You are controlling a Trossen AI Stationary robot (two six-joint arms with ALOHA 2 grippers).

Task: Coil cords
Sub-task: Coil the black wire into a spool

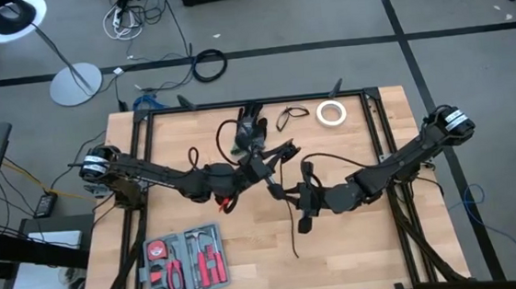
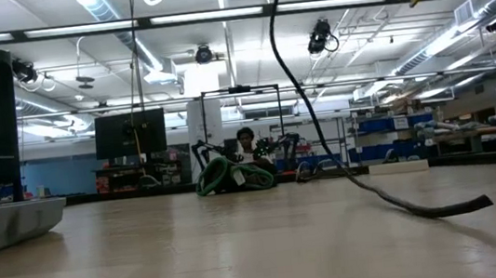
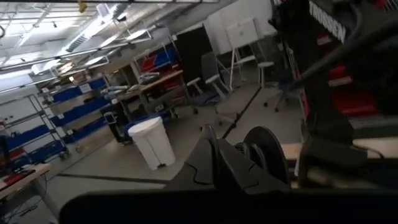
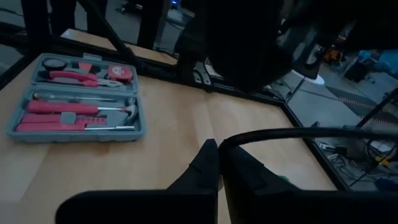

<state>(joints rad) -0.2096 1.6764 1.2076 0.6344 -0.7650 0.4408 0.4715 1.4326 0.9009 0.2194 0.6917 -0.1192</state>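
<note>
Above the middle of the wooden table [image 1: 359,256], we see both dark arms reaching inward, their wrists nearly meeting. Our left end effector [image 1: 269,167] is raised off the surface with its fingers pressed together; in its own wrist view the two fingers [image 3: 214,165] meet at a point, and we cannot tell whether anything is pinched between them. Our right end effector [image 1: 302,217] is lifted too, its fingers [image 4: 208,165] closed on a thick black cord [image 4: 298,134] that bends away across that view. In the low view this same cord [image 2: 323,140] hangs down from the top of the picture and trails onto the tabletop, its free end lying flat toward the right. From overhead, the tail runs down from the right end effector toward the table's near edge.

Toward the far edge of the table we see a small loose loop of thin black cord [image 1: 290,116], just beside a white tape roll [image 1: 331,113]. A dark work glove lies near the far middle, close to the left arm's wrist. At the near left corner an open grey tool case [image 1: 186,261] with red-handled tools rests flat. On the floor beyond the table lies a larger black cable ring [image 1: 208,65].
</note>
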